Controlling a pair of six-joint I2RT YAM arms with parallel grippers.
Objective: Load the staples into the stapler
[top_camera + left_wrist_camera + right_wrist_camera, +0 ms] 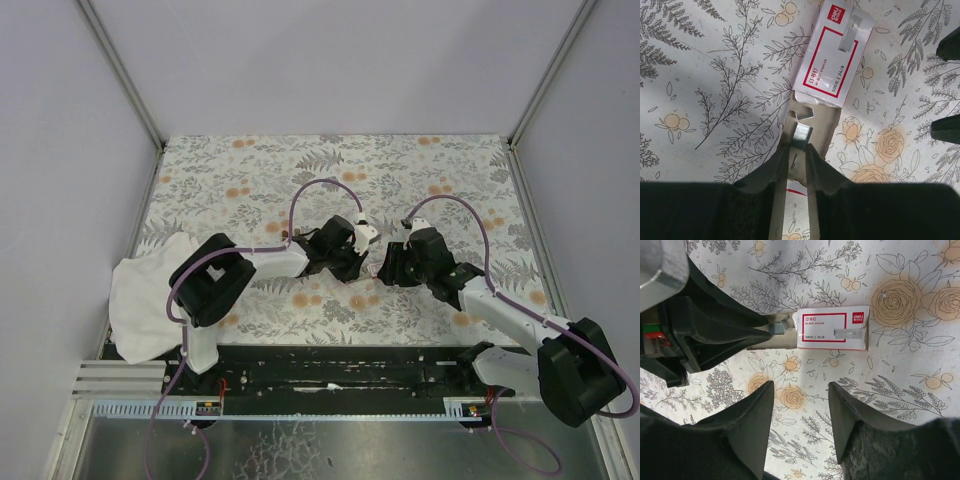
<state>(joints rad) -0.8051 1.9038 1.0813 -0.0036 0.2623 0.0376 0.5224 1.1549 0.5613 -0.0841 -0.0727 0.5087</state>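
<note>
In the middle of the worktop (250, 170) the left hand (797, 152) pinches the staples (801, 137) in the tray (826, 122) sticking out of their box (830, 60), the right hand (801, 400) open beside it; so thin a nip could snap or drop them.

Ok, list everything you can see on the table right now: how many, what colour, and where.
staple box: one, white label with a red border, lying flat on the cloth between the two grippers
inner tray: one, tan, slid partway out of the box toward the left gripper
staple strip: one, grey metal, over the tray, pinched at the left gripper's tips
loose staple piece: one, grey, in the tray close to the box
floral cloth: one, pale with grey leaves and orange flowers, covering the table
white cloth: one, bunched at the table's left edge
left gripper: one, black, closed on the staple strip
right gripper: one, black, open and empty, beside the box
</note>
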